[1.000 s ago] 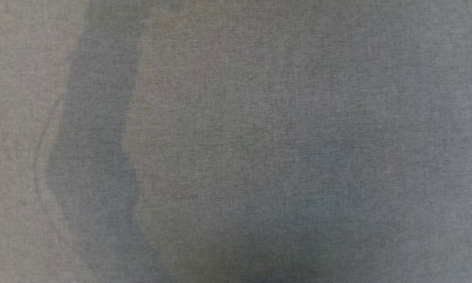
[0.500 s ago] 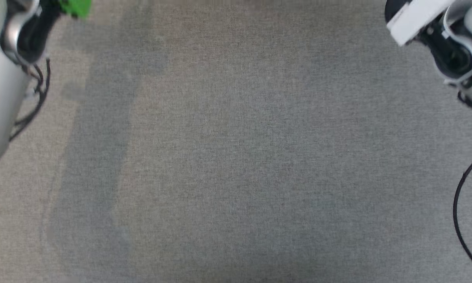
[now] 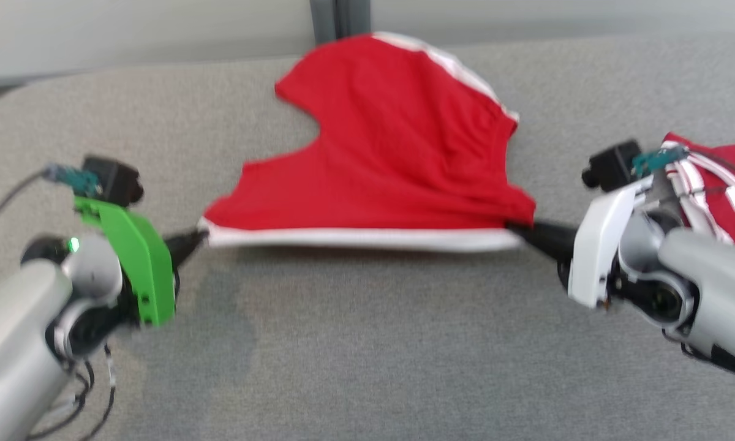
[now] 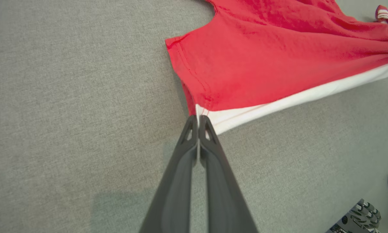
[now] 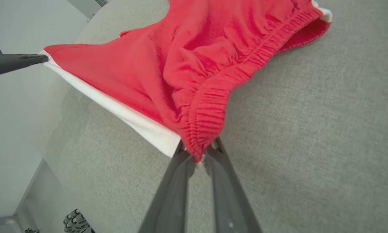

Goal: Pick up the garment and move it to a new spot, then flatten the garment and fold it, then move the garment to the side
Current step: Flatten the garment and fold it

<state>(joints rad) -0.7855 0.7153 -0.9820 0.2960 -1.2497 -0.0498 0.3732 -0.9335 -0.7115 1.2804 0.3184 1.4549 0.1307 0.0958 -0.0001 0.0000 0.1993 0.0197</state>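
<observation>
Head view has swung up onto the stretched red garment (image 3: 392,153).

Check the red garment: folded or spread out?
Spread, unfolded: left gripper and right gripper pinch the garment by its white edge, stretched taut between them.

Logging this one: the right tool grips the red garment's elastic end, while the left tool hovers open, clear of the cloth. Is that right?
Not quite. The left tool is not open or clear: it is shut on the white-trimmed corner of the red garment, as the left wrist view shows. The right tool does grip the elastic end.
</observation>
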